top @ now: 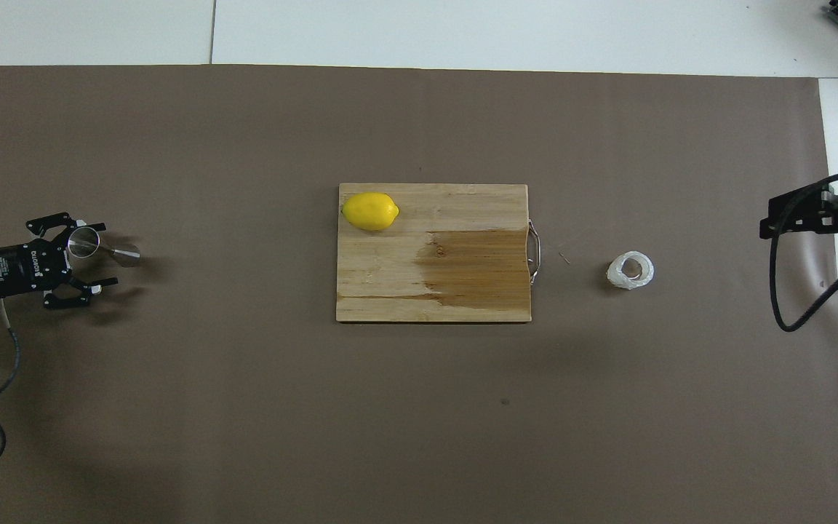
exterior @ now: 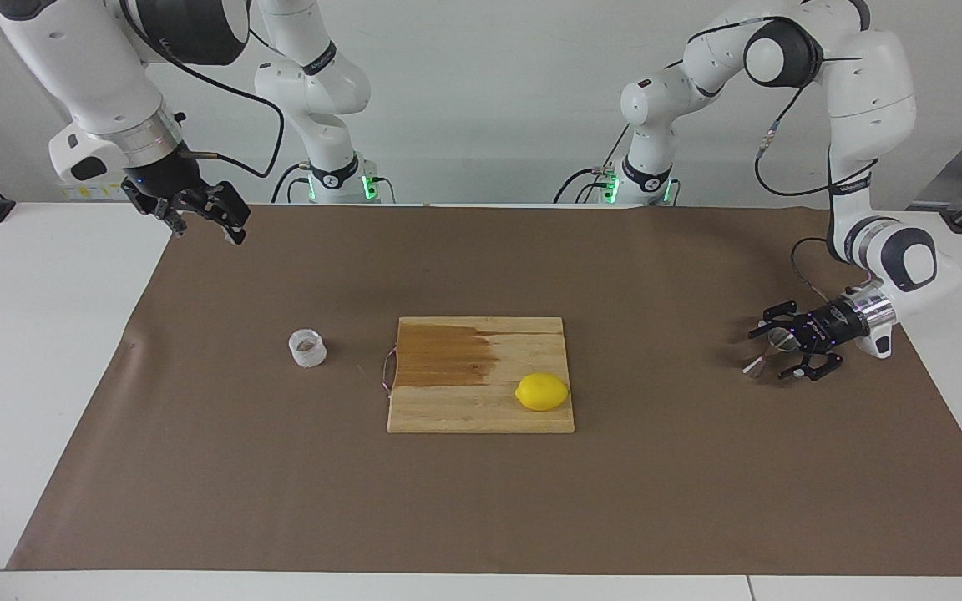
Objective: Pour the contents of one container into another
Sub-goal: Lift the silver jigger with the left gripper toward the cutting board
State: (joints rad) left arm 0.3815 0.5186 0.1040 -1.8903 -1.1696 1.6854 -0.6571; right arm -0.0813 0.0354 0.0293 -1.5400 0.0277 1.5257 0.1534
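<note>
The translucent plastic cup (exterior: 307, 348) (top: 631, 270), with something brownish inside, stands on the brown mat toward the right arm's end of the table. The steel jigger (exterior: 767, 351) (top: 102, 248) stands upright toward the left arm's end. My left gripper (exterior: 771, 356) (top: 108, 253) lies level just above the mat, open, with the jigger between its fingers. I cannot tell whether a finger touches it. My right gripper (exterior: 205, 230) (top: 806, 220) waits open and empty, raised over the mat's side edge, well away from the cup.
A wooden cutting board (exterior: 481, 409) (top: 390, 291) with a dark wet patch and a metal handle lies mid-table between cup and jigger. A lemon (exterior: 542, 391) (top: 370, 211) sits on its corner. The brown mat (exterior: 481, 509) covers most of the white table.
</note>
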